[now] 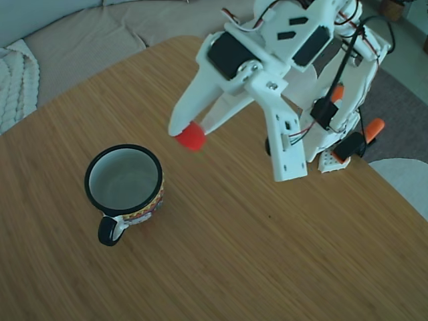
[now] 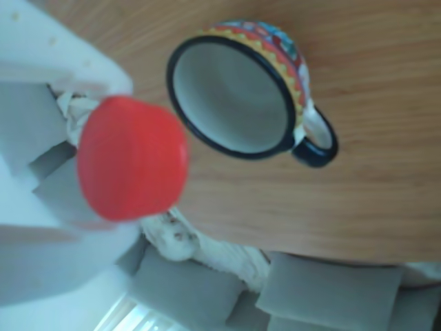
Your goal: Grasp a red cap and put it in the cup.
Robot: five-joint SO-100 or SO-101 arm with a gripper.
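Red cap [image 2: 131, 158] filling near foreground in other view, blurred, sitting pinched between white fingers [image 2: 48, 69]. Gripper [image 1: 190, 134] closing tight on cap, jaws parted only by cap's width, hanging above wooden table [image 1: 267, 267] in fixed view. Cap [image 1: 191, 136] riding at fingertips, off tabletop, at about 1 o'clock from cup [image 1: 125, 184] and near its rim, not over mouth. Cup standing upright, showing empty, handle pointing toward 7 o'clock in fixed view. Cup [image 2: 238, 86] appearing at 2 o'clock from cap in other view.
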